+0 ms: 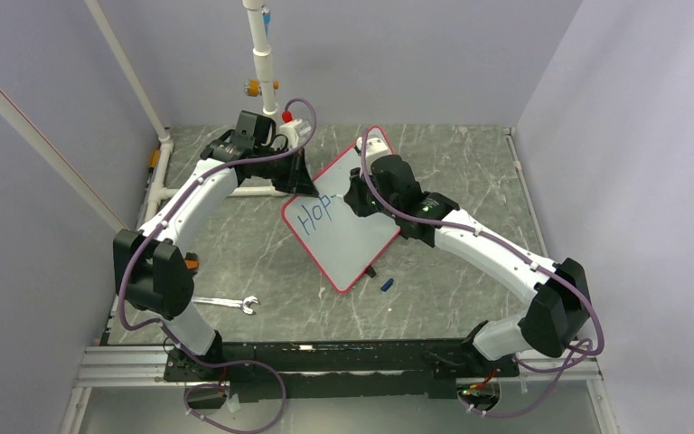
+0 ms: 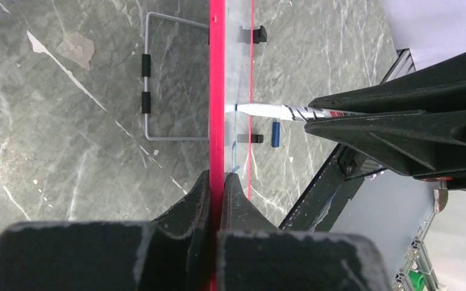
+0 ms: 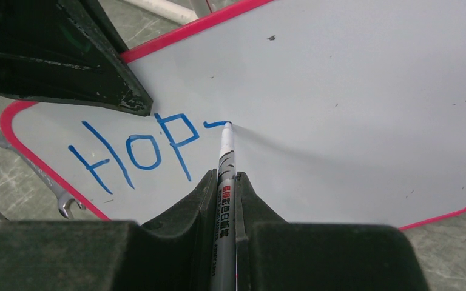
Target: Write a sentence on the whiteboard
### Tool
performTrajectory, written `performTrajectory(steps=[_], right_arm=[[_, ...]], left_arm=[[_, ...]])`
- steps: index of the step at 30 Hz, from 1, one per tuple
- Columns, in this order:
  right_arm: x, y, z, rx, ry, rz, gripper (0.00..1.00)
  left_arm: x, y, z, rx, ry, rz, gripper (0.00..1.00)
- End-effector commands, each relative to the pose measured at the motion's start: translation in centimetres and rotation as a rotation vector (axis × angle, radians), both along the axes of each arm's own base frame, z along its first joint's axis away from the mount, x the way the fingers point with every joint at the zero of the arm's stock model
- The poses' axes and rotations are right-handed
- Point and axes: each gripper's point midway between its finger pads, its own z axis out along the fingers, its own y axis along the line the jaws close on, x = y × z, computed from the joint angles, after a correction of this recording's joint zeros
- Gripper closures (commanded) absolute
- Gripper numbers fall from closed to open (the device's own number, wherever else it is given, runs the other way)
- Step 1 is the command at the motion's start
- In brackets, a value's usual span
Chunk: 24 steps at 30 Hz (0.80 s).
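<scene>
The whiteboard (image 1: 351, 233), white with a thin red border, stands tilted on the grey table. My left gripper (image 2: 217, 177) is shut on its red edge (image 2: 216, 91), seen edge-on in the left wrist view. Blue handwriting, the sentence (image 3: 135, 150), reads "Hop" with a short stroke begun after it (image 1: 314, 214). My right gripper (image 3: 224, 177) is shut on a silver marker (image 3: 225, 200), whose blue tip (image 3: 227, 125) touches the board at the end of that stroke. The same marker (image 2: 279, 111) meets the board's face in the left wrist view.
A blue marker cap (image 1: 387, 284) lies on the table near the board's lower corner. A steel wrench (image 1: 226, 303) lies at the front left. A wire stand (image 2: 158, 79) lies behind the board. White pipe frame (image 1: 260, 54) rises at the back.
</scene>
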Motion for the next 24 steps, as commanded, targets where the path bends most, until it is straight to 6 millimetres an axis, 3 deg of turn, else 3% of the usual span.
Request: performTrajectory(steps=[1,10,11,12,13,24], right_arm=[[1.3,0.2,0.8,0.019,-0.027,-0.024,1.0],[1.7,1.2,2.6,0.055,-0.049,0.0,1.0],[1.2,0.8,4.6,0.086,-0.081,0.003,1.0],[1.6,1.3,3.1,0.065,-0.053,0.005,1.0],[1.6,1.4,2.9,0.064,-0.048,0.009,1.0],[1.2,2.0,2.5,0.075,-0.023,0.042,1.0]], left_arm=[[1.5,1.3,0.1,0.095,-0.132,0.016,1.0],[1.4,1.1,-0.1,0.099,-0.129,0.012,1.0],[1.4,1.1,0.0,0.099,-0.13,0.012,1.0],[1.4,1.1,0.0,0.099,-0.13,0.012,1.0],[1.4,1.2,0.0,0.099,-0.13,0.013,1.0],[1.5,1.1,-0.3,0.103,-0.124,0.012,1.0]])
